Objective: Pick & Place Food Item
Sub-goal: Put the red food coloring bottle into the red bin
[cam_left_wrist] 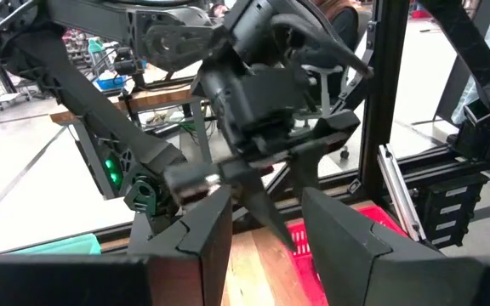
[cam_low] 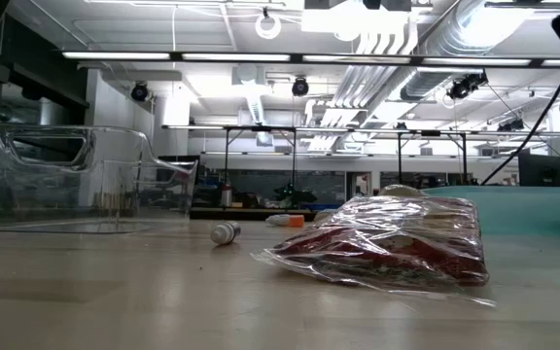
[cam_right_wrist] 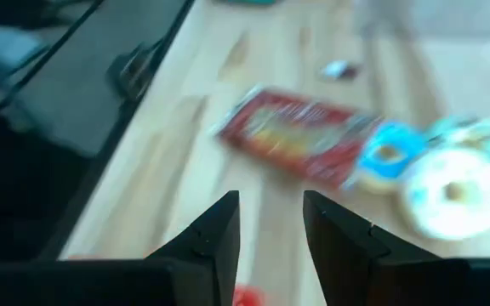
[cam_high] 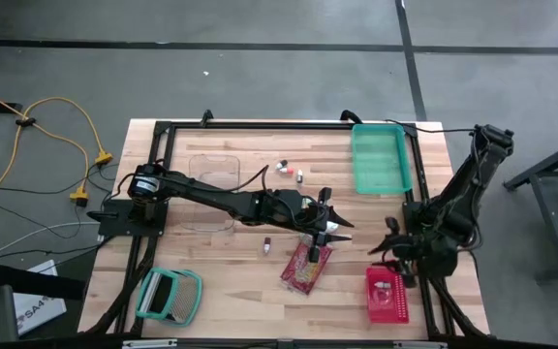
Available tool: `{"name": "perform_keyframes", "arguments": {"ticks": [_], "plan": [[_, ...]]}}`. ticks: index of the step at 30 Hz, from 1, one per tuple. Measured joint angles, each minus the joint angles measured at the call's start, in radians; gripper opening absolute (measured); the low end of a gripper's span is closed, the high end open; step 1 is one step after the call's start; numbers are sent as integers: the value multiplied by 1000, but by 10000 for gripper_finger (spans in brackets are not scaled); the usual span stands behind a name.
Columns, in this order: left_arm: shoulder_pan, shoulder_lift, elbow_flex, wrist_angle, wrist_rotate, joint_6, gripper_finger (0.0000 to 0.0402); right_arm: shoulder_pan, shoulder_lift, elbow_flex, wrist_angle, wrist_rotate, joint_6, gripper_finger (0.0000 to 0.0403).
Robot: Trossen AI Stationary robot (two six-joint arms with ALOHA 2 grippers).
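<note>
A clear bag of red food point(cam_high: 306, 267) lies flat on the wooden table near its middle; the low view shows the bag point(cam_low: 387, 243) resting on its underside. An open red basket stands near the front right. My left gripper point(cam_high: 335, 228) hangs level above the table just beyond the bag, open and empty point(cam_left_wrist: 266, 195). My right gripper point(cam_high: 384, 242) stands above the table by the back edge of the red basket, slanting down toward the bag, open and empty point(cam_right_wrist: 270, 197). The right wrist view is blurred; the bag point(cam_right_wrist: 296, 136) lies ahead of its fingers.
A green tray point(cam_high: 381, 160) sits at the far right. A clear plastic bin point(cam_high: 211, 184) stands under the left arm. A teal and white object point(cam_high: 170, 296) lies front left. Small loose pieces point(cam_high: 284, 167) point(cam_high: 267, 244) dot the middle. A black frame point(cam_high: 260, 126) borders the table.
</note>
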State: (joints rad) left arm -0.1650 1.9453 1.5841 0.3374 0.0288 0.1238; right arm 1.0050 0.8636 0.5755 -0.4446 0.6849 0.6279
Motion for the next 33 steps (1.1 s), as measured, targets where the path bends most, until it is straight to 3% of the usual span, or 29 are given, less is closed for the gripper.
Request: {"name": "perform_keyframes", "arguments": {"ticks": [4, 8, 19, 26, 33], "plan": [[0, 0, 0, 0, 0, 0, 140, 0, -7, 0, -1, 153, -6, 119], [0, 0, 0, 0, 0, 0, 140, 0, -7, 0, -20, 226, -6, 119], [0, 0, 0, 0, 0, -12, 140, 0, -7, 0, -20, 223, -5, 119], [0, 0, 0, 0, 0, -25, 140, 0, -6, 0, -18, 146, -5, 119], [0, 0, 0, -1, -34, -27, 140, 0, -6, 0, -10, 134, -5, 119]]}}
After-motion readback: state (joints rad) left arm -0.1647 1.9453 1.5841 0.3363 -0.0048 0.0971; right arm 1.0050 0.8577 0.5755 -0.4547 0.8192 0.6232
